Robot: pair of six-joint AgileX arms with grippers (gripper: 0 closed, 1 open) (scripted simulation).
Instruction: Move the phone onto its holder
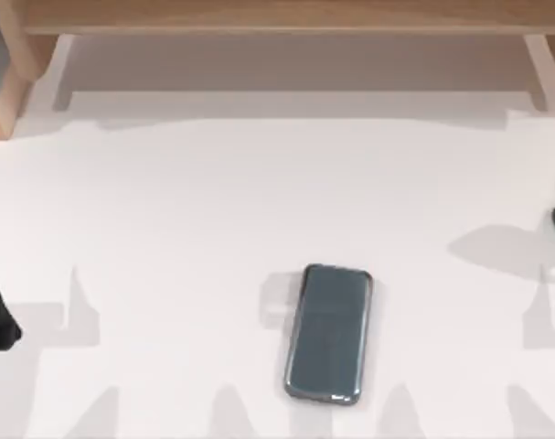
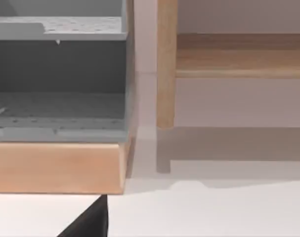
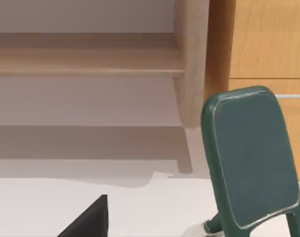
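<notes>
We count one phone lying flat at six o'clock on the white table, one green holder at three o'clock, and our two arms at either edge, whose finger state we cannot tell.

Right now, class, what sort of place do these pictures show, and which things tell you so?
Probably a rendered desk or workbench: a white table with a wooden shelf frame at the back, a phone lying flat, and a dark green phone holder.
</notes>
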